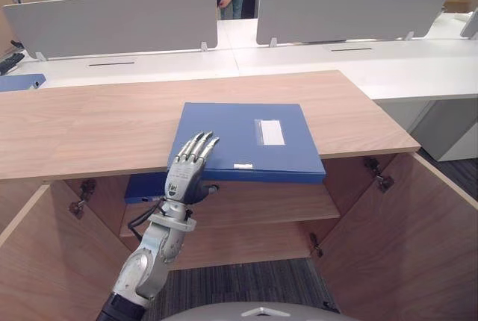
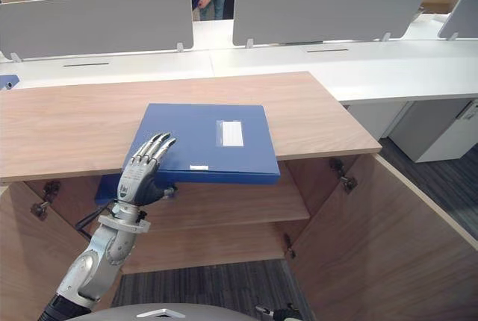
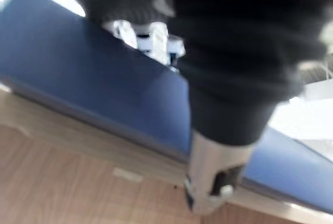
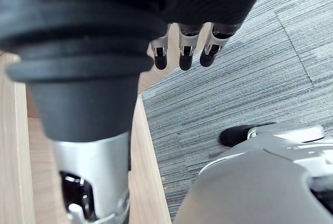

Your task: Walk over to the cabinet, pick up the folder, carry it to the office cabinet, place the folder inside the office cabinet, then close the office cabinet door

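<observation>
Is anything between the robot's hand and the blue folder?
Nothing. In the eye views the left hand touches the blue folder: fingers on top, thumb under its front edge.

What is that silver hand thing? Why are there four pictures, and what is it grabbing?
That is a walking robot with two arms and hands. The two wide pictures come from cameras in its head, like two eyes, looking down. The other two come from small cameras on its wrists, very close up.

In front of it stands a wooden cabinet with its doors open. A blue folder lies on top, sticking out over the front edge. The left hand is pinching it there: its fingers rest on top and its thumb reaches underneath.

The right hand holds nothing and hangs relaxed over the grey carpet.
</observation>
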Controlling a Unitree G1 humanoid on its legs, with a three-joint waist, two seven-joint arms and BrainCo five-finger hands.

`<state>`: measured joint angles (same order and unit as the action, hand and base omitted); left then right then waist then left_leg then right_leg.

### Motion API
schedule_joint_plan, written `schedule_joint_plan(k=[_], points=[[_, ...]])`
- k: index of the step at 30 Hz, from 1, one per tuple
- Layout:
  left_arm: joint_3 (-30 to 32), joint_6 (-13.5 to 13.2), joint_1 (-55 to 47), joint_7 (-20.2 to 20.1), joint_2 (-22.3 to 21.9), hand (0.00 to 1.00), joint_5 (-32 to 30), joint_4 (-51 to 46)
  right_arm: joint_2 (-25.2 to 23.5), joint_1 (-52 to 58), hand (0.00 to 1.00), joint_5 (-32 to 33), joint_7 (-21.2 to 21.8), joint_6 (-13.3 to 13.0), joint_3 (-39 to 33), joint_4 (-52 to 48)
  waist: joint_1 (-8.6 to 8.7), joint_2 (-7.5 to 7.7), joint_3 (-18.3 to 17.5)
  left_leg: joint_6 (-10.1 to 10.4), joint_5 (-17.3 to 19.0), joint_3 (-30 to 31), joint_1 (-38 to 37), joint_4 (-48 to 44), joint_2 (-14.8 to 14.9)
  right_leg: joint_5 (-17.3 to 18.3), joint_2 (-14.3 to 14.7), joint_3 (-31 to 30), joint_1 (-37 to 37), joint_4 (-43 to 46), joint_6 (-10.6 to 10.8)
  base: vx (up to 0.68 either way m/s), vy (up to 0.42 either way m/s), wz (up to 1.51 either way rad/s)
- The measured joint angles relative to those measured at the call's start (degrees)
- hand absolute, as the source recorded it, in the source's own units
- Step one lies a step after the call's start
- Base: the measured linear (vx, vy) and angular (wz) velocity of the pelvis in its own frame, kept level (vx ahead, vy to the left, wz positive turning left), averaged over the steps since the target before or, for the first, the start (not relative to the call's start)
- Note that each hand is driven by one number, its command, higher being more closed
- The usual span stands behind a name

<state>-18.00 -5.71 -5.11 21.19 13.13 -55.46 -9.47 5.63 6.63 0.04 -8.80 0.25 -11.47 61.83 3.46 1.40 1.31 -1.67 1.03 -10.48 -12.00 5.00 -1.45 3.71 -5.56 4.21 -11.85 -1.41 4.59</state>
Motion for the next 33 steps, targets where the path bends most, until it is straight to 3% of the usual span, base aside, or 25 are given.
schedule_joint_plan(k=[18, 23, 29, 33], points=[[5.4, 1.2, 3.2, 2.8, -0.2, 1.0, -1.9, 1.0, -0.3, 0.0, 0.0, 0.7, 0.0, 0.0, 0.0, 0.0, 0.35, 0.43, -0.2, 0.0, 0.0, -0.4, 0.1, 0.0, 0.0, -0.8, 0.0, -0.2, -0.2, -0.9, 0.0, 0.0, 0.0, 0.0], [8.0, 1.3, 3.0, 3.9, -0.6, 1.0, 1.9, -1.7, -0.4, 0.1, 0.0, 1.3, 0.0, -0.1, 0.1, -0.1, 0.36, 0.56, -0.3, 0.0, 0.0, -0.5, 0.2, 0.0, 0.3, -0.9, 0.0, -0.6, 0.0, -0.6, 0.0, 0.0, 0.0, 0.0], [12.6, 1.4, 0.5, 6.3, -3.3, 1.0, 10.9, -10.3, -0.8, 0.2, 0.0, 3.3, -0.6, -0.7, 1.8, -1.0, -0.07, 1.04, -0.6, 0.0, 0.0, -1.7, 1.2, -0.4, 0.4, -0.9, 0.1, -2.0, 2.0, 0.5, 0.1, 0.0, -0.011, -0.11], [15.8, 1.3, 0.3, 8.0, -5.5, 1.0, 16.8, -13.1, -2.5, 1.4, 0.0, 4.3, -1.8, -2.3, 2.4, -7.7, -0.15, 1.3, -0.7, 0.0, 0.0, -2.0, 1.3, -0.4, 0.4, -0.9, 0.0, -2.7, 2.6, 1.3, 0.1, -0.03, -0.021, -0.05]])
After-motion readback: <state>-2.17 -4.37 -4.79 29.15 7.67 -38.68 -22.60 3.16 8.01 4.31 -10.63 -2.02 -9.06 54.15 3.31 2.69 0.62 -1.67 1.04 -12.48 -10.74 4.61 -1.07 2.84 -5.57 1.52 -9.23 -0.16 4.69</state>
